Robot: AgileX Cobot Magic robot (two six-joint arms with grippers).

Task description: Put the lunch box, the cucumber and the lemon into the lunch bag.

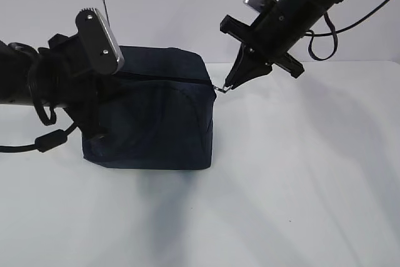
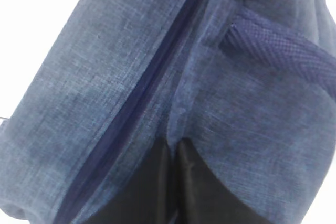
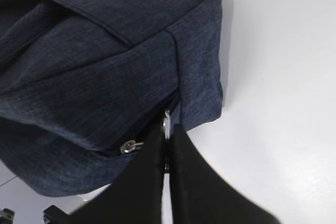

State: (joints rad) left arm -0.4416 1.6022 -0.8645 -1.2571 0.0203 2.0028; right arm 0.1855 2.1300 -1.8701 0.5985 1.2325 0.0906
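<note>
The lunch bag point(image 1: 156, 114) on the desk point(image 1: 300, 173) looks soft and floppy, so my left hand point(image 2: 170, 182) pinches its cloth while my right hand point(image 3: 167, 145) is shut on the ring pull point(image 3: 166, 124).

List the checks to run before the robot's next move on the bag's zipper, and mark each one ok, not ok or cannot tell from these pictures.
1. Right gripper shut on the ring pull: ok.
2. Left gripper pinching the bag fabric to steady it: ok, dark fingers meet on the cloth.
3. Zipper closed along the part in view: ok.
4. Bag resting flat on the table: ok.
5. Lunch box, cucumber and lemon inside: cannot tell, none in view.
</note>
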